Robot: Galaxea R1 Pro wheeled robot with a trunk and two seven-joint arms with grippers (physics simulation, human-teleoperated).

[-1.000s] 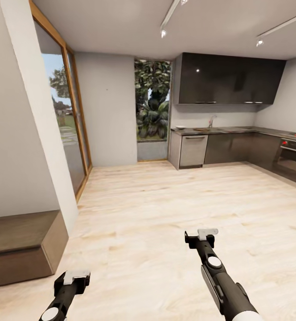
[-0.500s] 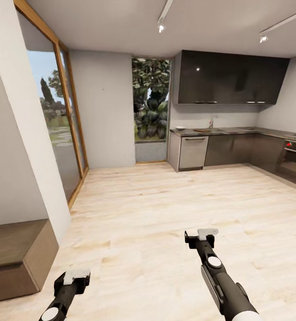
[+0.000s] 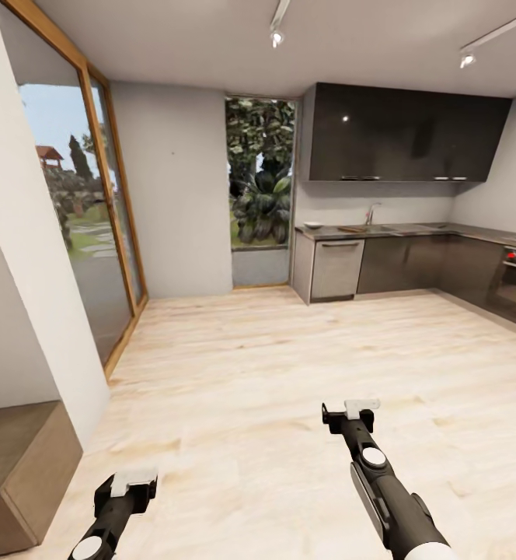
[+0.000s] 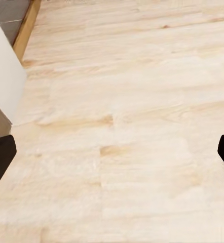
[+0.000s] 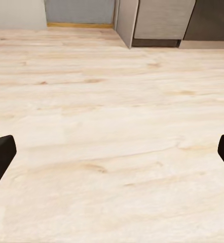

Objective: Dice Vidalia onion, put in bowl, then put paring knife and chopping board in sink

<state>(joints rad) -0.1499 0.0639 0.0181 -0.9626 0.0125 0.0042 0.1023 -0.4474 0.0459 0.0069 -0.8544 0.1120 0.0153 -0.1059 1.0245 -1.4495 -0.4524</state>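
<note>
None of the task's steps appearing done as yet: both grippers empty, with only pale wooden floor (image 3: 289, 365) showing between their fingers in the wrist views. Standing well apart from the kitchen run, with the countertop (image 3: 413, 230) stretching along the far wall beyond a wide span of floor. Sitting on that countertop, near its end closest to the garden window (image 3: 262, 179): a small white shape, probably the bowl (image 3: 314, 225), and just beside it toward the faucet a brown flat shape, probably the chopping board (image 3: 351, 228); both too small to be told for certain. Rising behind the board, the chrome faucet (image 3: 370, 211), marking where the sink (image 3: 382, 227) is lying in the countertop; basin interior, onion and paring knife too far off to make out. Hanging low over the floor, the left gripper (image 3: 132, 480) and the right gripper (image 3: 359, 407), each with fingers spread wide, dark fingertips (image 4: 0, 159) sitting at opposite edges of each wrist view. Everything remaining, by this judgement: reaching the countertop, fetching the onion from the sink, dicing, filling the bowl, and sinking knife and board.
</note>
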